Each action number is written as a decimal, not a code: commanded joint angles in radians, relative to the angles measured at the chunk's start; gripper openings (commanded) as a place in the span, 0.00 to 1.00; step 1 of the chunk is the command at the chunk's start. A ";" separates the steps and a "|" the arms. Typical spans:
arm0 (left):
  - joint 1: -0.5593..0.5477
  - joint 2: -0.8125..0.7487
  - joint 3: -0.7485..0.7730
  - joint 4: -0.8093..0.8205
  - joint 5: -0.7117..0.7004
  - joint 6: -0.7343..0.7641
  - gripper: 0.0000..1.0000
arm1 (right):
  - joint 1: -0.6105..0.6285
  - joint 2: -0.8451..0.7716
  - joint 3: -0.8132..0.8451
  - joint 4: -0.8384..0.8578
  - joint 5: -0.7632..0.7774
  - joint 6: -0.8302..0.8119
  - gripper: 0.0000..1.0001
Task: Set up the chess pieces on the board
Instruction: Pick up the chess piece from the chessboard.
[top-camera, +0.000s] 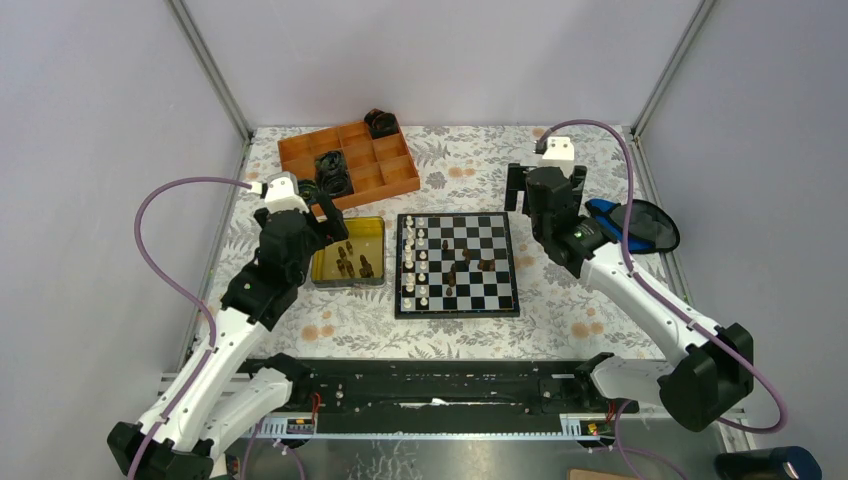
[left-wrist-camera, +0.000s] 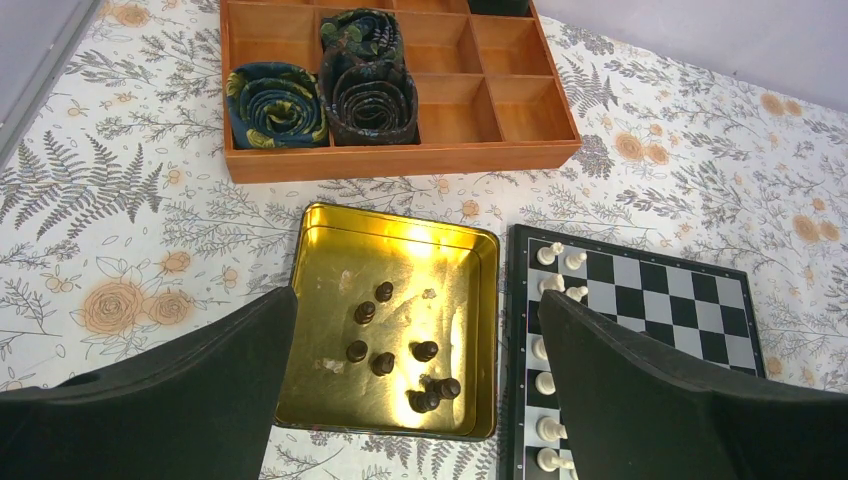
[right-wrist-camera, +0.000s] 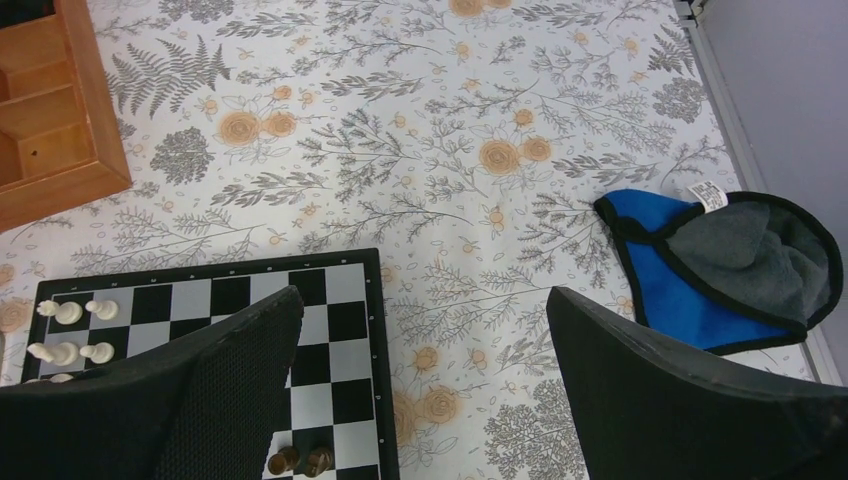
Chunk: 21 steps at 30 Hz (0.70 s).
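Chess pieces (top-camera: 415, 262) were partly set, white ones ranked along the left edge of the board (top-camera: 500, 295), a few dark ones mid-board, several dark ones left in the gold tin (left-wrist-camera: 400, 218) beside it; left fingers (left-wrist-camera: 180, 390) and right fingers (right-wrist-camera: 680, 390) both stood apart, empty

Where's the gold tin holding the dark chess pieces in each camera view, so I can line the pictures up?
Top external: the gold tin lies left of centre, right beside the board on its left.
Left wrist: the gold tin fills the lower middle, with the board at its right.
Right wrist: not in it.
Shared landmark: the board, which shows in all three views.
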 joint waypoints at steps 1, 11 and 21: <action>-0.004 -0.020 -0.005 0.046 -0.019 0.010 0.99 | 0.004 -0.029 0.010 0.002 0.066 0.009 1.00; -0.004 -0.031 -0.030 0.028 -0.012 -0.016 0.99 | 0.003 -0.086 -0.070 0.108 0.011 -0.015 1.00; -0.004 0.099 0.016 -0.051 -0.016 -0.065 0.99 | 0.005 0.253 0.220 -0.265 -0.352 0.075 0.87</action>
